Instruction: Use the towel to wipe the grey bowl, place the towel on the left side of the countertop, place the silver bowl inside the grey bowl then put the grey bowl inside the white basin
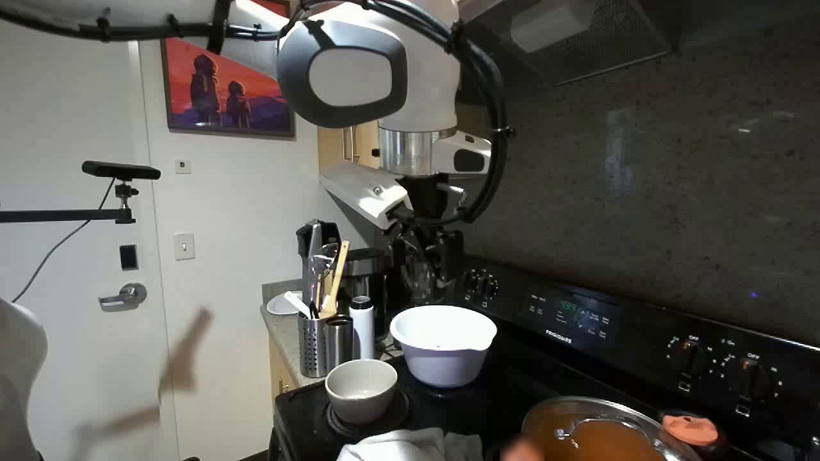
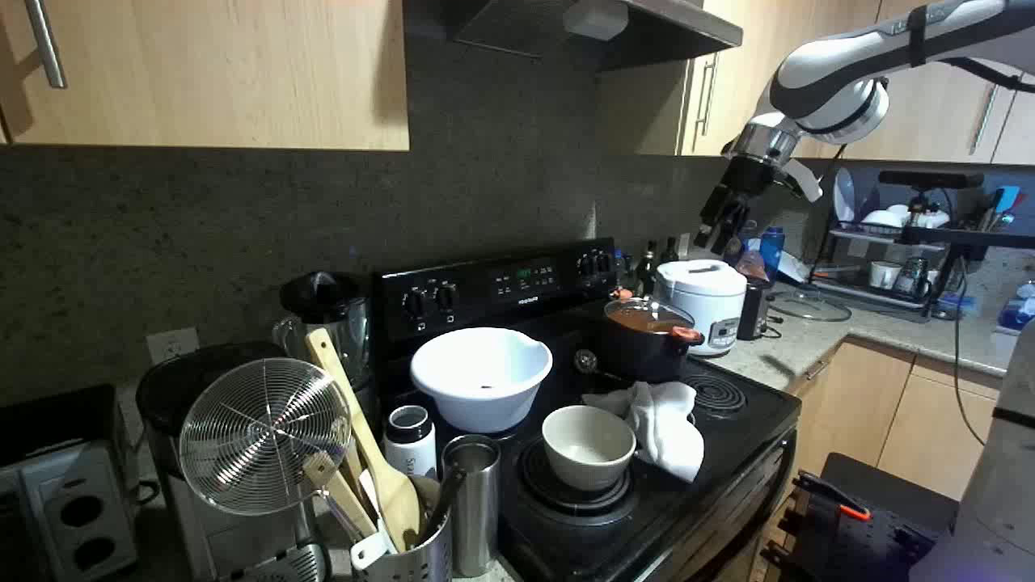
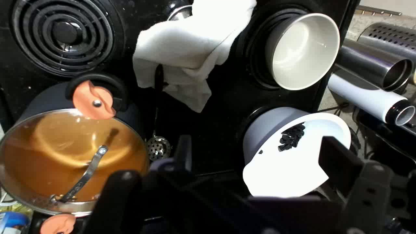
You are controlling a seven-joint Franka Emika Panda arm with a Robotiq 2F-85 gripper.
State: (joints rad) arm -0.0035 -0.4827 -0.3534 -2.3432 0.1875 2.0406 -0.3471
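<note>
Over on the left in an exterior view, a wire skimmer (image 2: 267,436) and a wooden spoon (image 2: 396,503) poke up from the perforated utensil holder (image 2: 424,562), with a steel tumbler (image 2: 471,505) just beside it. Next along, here's the white basin (image 2: 483,412), upright, pouring lip on its rim, dark marks showing inside. In front and to its right sits the grey bowl (image 2: 589,467), upright on a coil burner (image 2: 558,503): grey outside, glossy and pale within, light gleaming off the inner wall. Right beside it, the white towel (image 2: 665,416) lies in a rumpled heap. Behind that stands the dark pot (image 2: 643,356), orange-brown showing through its glass lid (image 2: 647,315), then the white rice cooker (image 2: 702,311). And up on the right hangs the claw (image 2: 711,240), high in mid-air: fingers (image 3: 338,159) spread wide apart, the basin's bright inside showing between them in the wrist view.
</note>
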